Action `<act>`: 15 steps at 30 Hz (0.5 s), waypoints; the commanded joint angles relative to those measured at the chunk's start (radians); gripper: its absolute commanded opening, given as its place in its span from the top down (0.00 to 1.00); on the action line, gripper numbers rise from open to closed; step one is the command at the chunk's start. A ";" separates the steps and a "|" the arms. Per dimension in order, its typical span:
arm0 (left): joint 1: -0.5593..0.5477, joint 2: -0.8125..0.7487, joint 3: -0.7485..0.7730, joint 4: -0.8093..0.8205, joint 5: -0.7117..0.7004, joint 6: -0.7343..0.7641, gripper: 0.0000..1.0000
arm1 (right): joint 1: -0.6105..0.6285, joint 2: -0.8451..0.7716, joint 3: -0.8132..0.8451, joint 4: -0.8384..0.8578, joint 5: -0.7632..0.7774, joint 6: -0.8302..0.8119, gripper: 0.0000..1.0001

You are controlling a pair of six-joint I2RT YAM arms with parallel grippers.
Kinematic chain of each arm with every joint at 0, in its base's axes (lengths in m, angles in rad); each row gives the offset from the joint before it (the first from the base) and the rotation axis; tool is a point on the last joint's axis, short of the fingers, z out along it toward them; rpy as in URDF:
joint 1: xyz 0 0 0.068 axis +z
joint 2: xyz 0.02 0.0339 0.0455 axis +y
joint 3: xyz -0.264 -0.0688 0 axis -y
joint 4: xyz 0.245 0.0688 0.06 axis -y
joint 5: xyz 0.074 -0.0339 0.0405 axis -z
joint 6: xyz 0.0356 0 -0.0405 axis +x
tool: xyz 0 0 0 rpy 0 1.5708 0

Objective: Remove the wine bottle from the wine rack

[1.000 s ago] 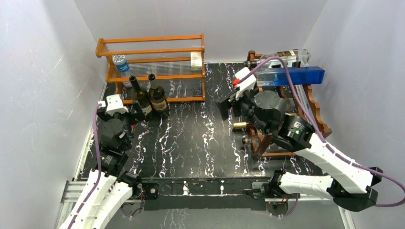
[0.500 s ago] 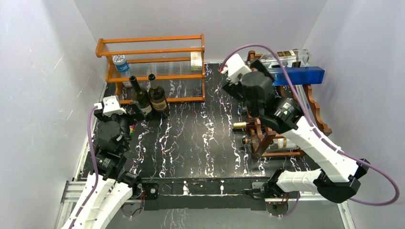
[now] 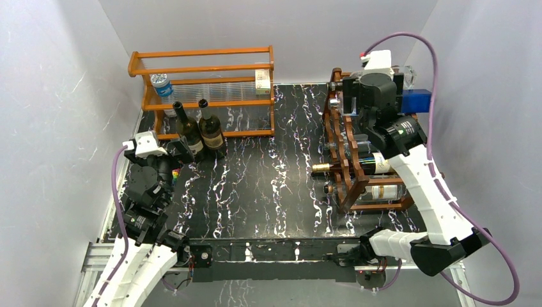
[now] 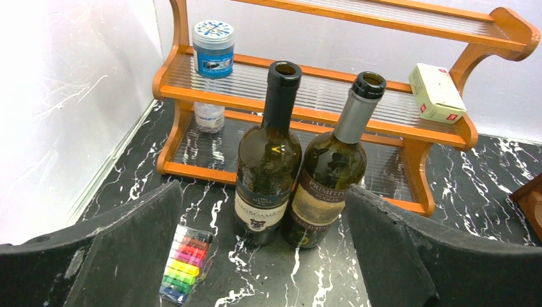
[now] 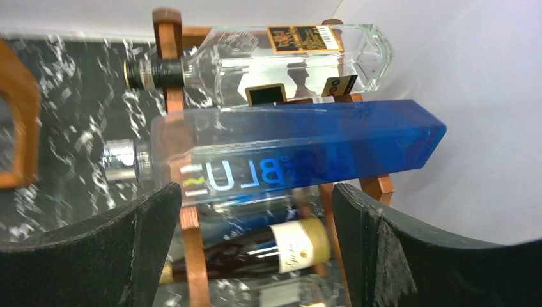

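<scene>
1. Reddish-brown wood fills my right wrist view: the wine rack (image 5: pixel 192 256) stands several tiers tall at the right side of the black marbled table (image 3: pixel 255 185).
2. My right gripper (image 5: pixel 255 192) hangs over the rack's top tier. Its jaws are spread as wide as they go and there is nothing between them.
3. On that top tier lie a clear square bottle (image 5: pixel 281 54) and, nearer to me, a blue square bottle (image 5: pixel 307 144). Both are on their sides with their necks toward the middle of the table.
4. The wine bottle (image 5: pixel 255 246) lies a tier lower on the rack, dark glass with a cream label, showing beneath the blue one. From above, its gold-foiled neck pokes out past the rack's front rail.
5. Another labelled bottle (image 3: pixel 382 191) lies on the tier beneath it.
6. My left gripper (image 4: pixel 263 190) is at the far left of the table, jaws just as wide apart and empty.
7. It faces two bottles standing upright on the table, close side by side: a dark-necked bottle (image 4: pixel 268 173) and a grey-foiled bottle (image 4: pixel 329 185).
8. Behind them stands an orange wooden shelf (image 4: pixel 418 166) carrying a blue-capped container (image 4: pixel 213 48) and a small box (image 4: pixel 436 93).
9. A strip of coloured pieces (image 4: pixel 182 265) lies on the table beside my left finger.
</scene>
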 commanded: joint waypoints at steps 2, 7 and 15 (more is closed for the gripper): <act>-0.028 -0.005 0.029 0.016 0.005 -0.007 0.02 | -0.065 -0.032 0.033 0.107 0.026 0.305 0.02; -0.038 -0.005 0.028 0.015 0.002 -0.004 0.02 | -0.149 -0.008 0.074 0.085 0.020 0.367 0.02; -0.044 0.000 0.028 0.013 0.005 -0.009 0.02 | -0.322 0.029 0.107 -0.010 0.034 0.509 0.02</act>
